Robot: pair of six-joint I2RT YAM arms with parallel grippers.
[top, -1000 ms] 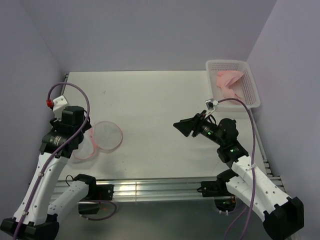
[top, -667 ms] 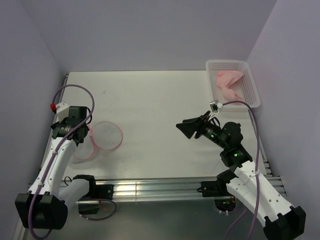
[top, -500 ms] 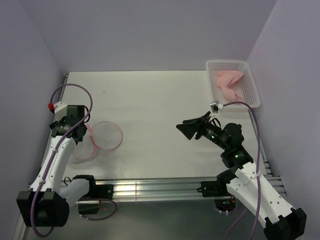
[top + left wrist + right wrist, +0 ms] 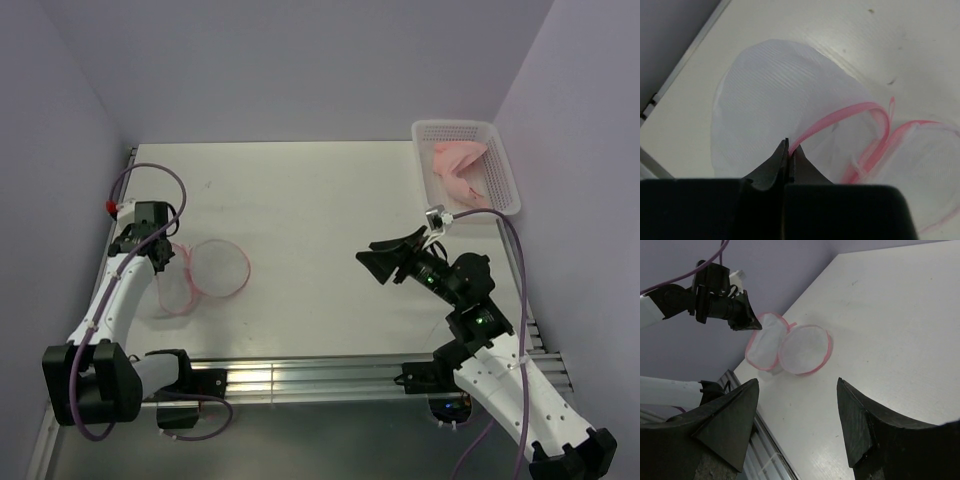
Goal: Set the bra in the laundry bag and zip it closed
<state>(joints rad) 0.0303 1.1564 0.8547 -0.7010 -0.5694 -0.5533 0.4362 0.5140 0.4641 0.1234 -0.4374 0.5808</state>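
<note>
The laundry bag (image 4: 205, 275) lies unzipped at the table's left as two round mesh halves with pink rims, also in the left wrist view (image 4: 775, 105) and the right wrist view (image 4: 792, 347). My left gripper (image 4: 172, 252) is shut on the pink rim (image 4: 840, 120) of the bag's left half, which stands lifted; the closed tips (image 4: 788, 148) pinch the band. The bra (image 4: 458, 165), pale pink and crumpled, lies in the white basket (image 4: 505, 175) at the far right. My right gripper (image 4: 383, 262) hangs open over mid-table, fingers wide (image 4: 797, 390), holding nothing.
The white lattice basket stands against the right wall at the back corner. Purple walls close in the left, back and right. A metal rail (image 4: 300, 375) runs along the near edge by the arm bases.
The left gripper has reached down to the bag and closed on the left half's pink rim. The bag shifted slightly right. The right arm drifted a little higher and right, still open.
</note>
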